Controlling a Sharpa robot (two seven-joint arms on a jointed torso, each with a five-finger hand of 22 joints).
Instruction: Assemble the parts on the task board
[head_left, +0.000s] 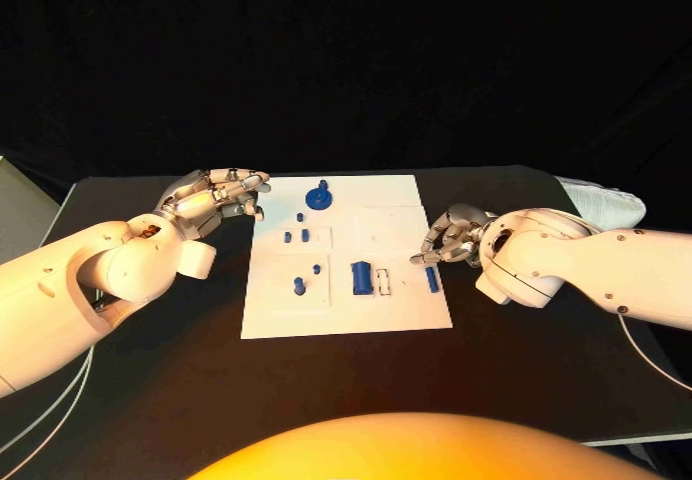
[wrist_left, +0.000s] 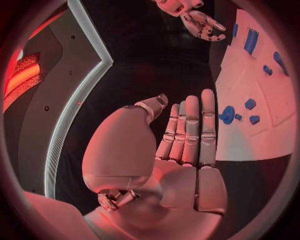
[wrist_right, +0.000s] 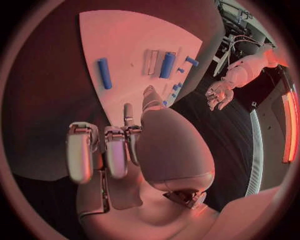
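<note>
currently, as things are lying:
task board (head_left: 346, 310): sitting flat in the middle of the black table (head_left: 173, 400), between the two hands.
left hand (head_left: 219, 196): hovering just beside the board's far left corner, off the plate; fingers are stretching out straight, side by side, with nothing in them, as the left wrist view (wrist_left: 187, 145) is showing.
right hand (head_left: 451, 240): hanging at the board's right edge, fingers curling inward, holding nothing; in the right wrist view (wrist_right: 119, 150) the fingers are bending down over bare table beside the plate.
round part (head_left: 320, 198): lying near the board's far edge, closest to the left hand.
small pegs (head_left: 297, 237): standing in a loose group on the left half of the board.
large block (head_left: 361, 278): lying toward the board's middle, next to a white slotted piece (head_left: 385, 282).
slim bar (head_left: 431, 279): lying at the right edge, just beside the right hand's fingertips, apart from them.
</note>
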